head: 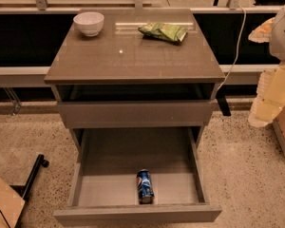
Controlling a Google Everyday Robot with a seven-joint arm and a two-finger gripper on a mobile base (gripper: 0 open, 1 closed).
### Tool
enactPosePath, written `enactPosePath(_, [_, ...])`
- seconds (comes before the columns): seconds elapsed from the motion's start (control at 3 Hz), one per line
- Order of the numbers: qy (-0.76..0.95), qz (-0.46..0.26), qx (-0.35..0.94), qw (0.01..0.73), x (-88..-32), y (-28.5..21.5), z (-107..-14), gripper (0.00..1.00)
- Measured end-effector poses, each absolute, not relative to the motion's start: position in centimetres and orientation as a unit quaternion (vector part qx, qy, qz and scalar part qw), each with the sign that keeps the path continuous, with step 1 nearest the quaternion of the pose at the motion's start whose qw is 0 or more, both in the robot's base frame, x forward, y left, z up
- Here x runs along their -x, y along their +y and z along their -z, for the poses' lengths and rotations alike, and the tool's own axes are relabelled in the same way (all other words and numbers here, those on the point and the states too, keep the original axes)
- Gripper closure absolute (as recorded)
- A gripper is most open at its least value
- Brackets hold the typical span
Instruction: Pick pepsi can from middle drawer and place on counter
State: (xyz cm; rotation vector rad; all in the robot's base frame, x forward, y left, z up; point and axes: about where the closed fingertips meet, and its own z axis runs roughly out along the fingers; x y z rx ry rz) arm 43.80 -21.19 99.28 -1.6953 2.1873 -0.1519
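The pepsi can (145,186) is small and dark blue, with a round logo. It appears to lie on its side on the bare floor of the open drawer (109,194), close to the drawer's front wall and a little right of centre. That drawer is pulled out wide toward me. The counter (133,56) is the glossy grey-brown top of the cabinet above it. My gripper (275,91) is the pale shape at the right edge of the view, beside the cabinet, well apart from the can and higher than it.
A white bowl (89,23) stands at the counter's back left and a green snack bag (163,32) lies at its back right. A shallower drawer front (133,113) sits above the open drawer. A black stand (31,177) and cardboard (4,203) are on the speckled floor at left.
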Motion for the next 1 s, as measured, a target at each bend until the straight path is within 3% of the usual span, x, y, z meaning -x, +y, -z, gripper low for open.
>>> enactPosePath(1.0, [0.820,0.025,0.544,0.174,-46.6,-20.9,-92.4,0.00])
